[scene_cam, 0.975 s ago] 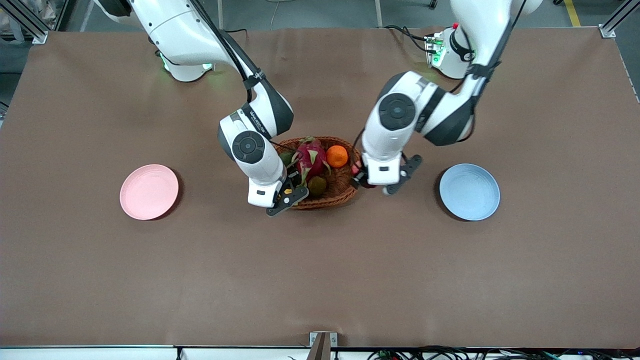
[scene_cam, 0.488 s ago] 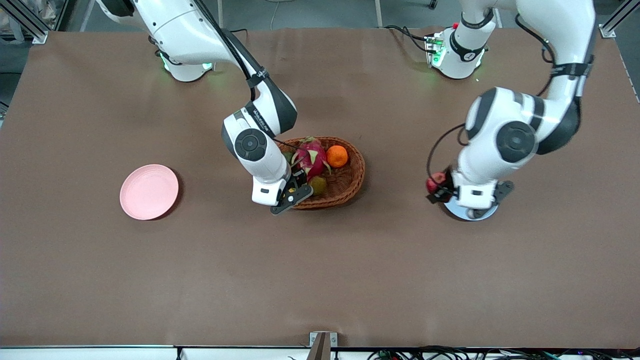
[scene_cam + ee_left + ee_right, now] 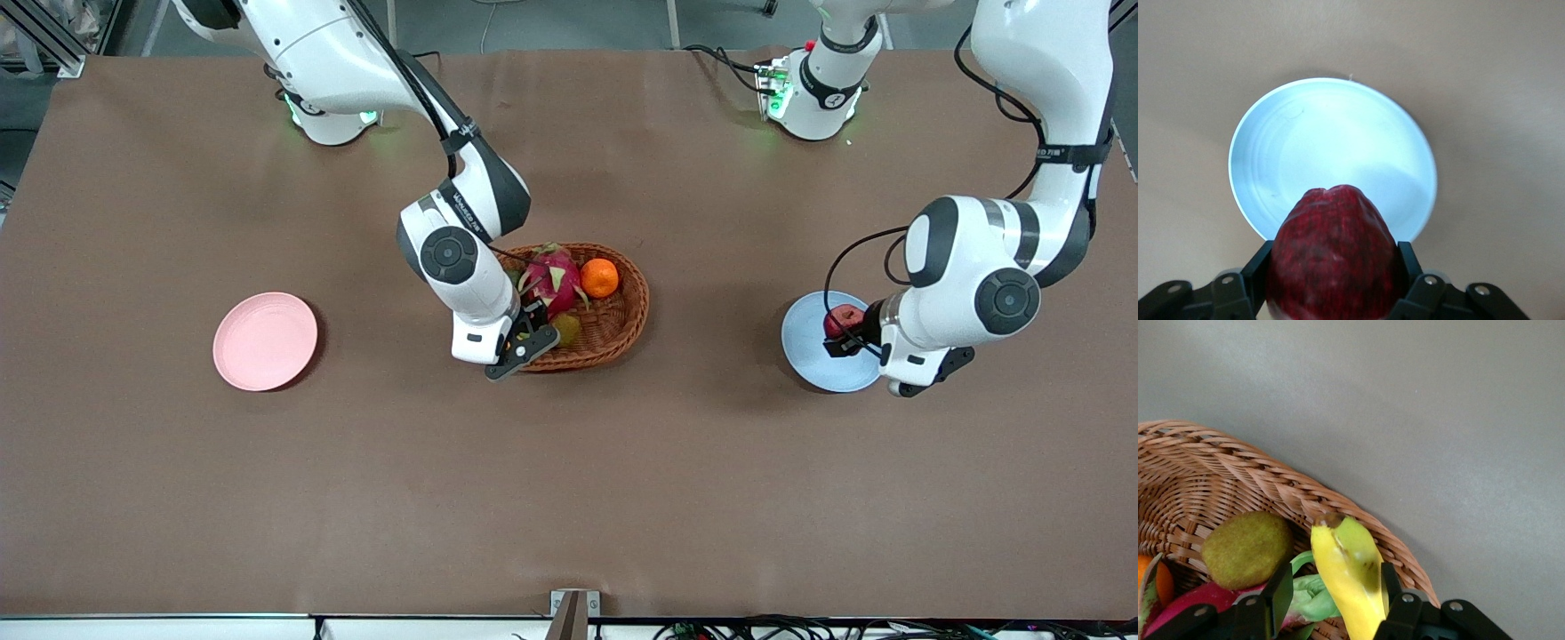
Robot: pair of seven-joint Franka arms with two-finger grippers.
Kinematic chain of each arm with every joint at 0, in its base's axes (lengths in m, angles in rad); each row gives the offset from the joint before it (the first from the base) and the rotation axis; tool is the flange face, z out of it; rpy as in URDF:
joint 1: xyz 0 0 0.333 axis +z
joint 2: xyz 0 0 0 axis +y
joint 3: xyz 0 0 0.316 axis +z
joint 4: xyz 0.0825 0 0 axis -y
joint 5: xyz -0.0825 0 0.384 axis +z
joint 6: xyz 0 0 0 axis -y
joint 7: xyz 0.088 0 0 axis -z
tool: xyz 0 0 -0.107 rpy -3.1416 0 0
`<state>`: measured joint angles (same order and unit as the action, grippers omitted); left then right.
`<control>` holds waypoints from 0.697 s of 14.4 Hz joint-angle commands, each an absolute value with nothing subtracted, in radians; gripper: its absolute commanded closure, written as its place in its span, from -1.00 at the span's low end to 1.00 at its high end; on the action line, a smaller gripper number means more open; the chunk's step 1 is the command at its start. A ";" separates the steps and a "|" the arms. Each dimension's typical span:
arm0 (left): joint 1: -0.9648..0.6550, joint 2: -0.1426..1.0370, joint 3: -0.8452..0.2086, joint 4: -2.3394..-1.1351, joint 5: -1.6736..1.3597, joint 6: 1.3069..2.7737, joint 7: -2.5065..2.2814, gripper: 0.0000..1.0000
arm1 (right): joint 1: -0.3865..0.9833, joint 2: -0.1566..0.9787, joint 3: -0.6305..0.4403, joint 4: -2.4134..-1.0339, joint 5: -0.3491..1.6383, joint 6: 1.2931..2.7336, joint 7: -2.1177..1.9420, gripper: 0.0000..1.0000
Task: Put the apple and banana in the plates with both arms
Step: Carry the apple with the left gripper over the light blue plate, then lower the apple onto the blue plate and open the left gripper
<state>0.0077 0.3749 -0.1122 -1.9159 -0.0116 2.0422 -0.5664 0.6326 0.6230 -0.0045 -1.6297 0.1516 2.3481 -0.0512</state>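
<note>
My left gripper (image 3: 843,336) is shut on the dark red apple (image 3: 843,318) and holds it over the light blue plate (image 3: 811,357). In the left wrist view the apple (image 3: 1331,227) fills the left gripper (image 3: 1335,263), with the blue plate (image 3: 1331,147) below. My right gripper (image 3: 524,335) is low over the wicker basket's (image 3: 622,333) end toward the right arm. In the right wrist view the right gripper (image 3: 1336,579) is open around the yellow banana (image 3: 1350,563); one finger is at the banana, the other stands apart. The pale pink plate (image 3: 265,340) lies bare toward the right arm's end.
The basket also holds a pink dragon fruit (image 3: 551,277), an orange (image 3: 600,277) and a brown-green kiwi (image 3: 566,330). In the right wrist view the kiwi (image 3: 1247,548) lies beside the banana, near the basket's rim (image 3: 1271,480).
My left arm has carried the apple from beside the basket to over the blue plate. My right gripper has shifted slightly at the basket.
</note>
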 commanded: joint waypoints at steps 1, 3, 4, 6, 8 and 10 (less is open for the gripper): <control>0.052 0.426 -0.123 -1.917 -0.023 2.059 -0.447 0.44 | 0.646 0.640 -0.015 -1.617 0.140 2.376 -0.064 -0.24; 0.067 0.460 -0.123 -1.916 -0.031 2.071 -0.398 0.40 | 0.650 0.644 -0.015 -1.617 0.130 2.382 -0.064 -0.24; 0.067 0.472 -0.123 -1.911 -0.053 2.071 -0.385 0.39 | 0.652 0.644 -0.015 -1.617 0.129 2.385 -0.064 -0.24; 0.069 0.479 -0.123 -1.910 -0.077 2.071 -0.376 0.34 | 0.650 0.644 -0.017 -1.620 0.124 2.385 -0.064 -0.24; 0.069 0.492 -0.123 -1.904 -0.083 2.071 -0.374 0.28 | 0.650 0.646 -0.017 -1.620 0.121 2.384 -0.069 -0.24; 0.069 0.511 -0.123 -1.895 -0.112 2.072 -0.373 0.26 | 0.646 0.647 -0.017 -1.618 0.089 2.385 -0.081 -0.24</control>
